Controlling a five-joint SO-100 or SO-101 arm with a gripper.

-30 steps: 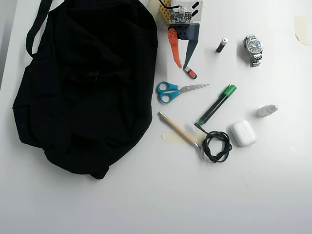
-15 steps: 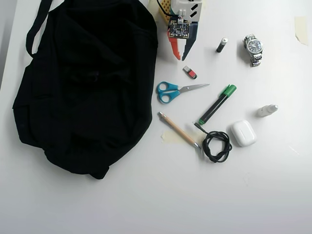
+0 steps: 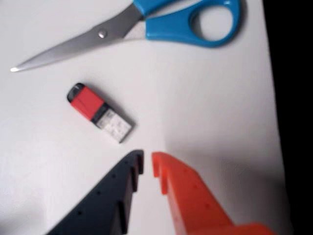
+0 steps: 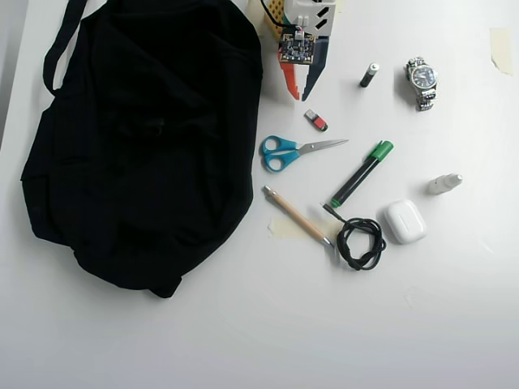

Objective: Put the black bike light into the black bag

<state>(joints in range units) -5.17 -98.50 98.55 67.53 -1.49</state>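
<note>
The black-and-orange two-finger gripper (image 3: 147,159) (image 4: 300,96), jaws all but closed on nothing, sits at 2 o'clock of the large floppy black fabric bag (image 4: 146,138) in the overhead view, and the black bike light shows in neither view, so its bearing cannot be told.

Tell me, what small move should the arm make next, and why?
Probably lift the tool a little for a wider look, rather than grab. It is nearly closed and empty, and the thing just ahead of it is a red-and-silver memory stick, not a bike light. No bike light shows anywhere on the table beside the bag.
</note>
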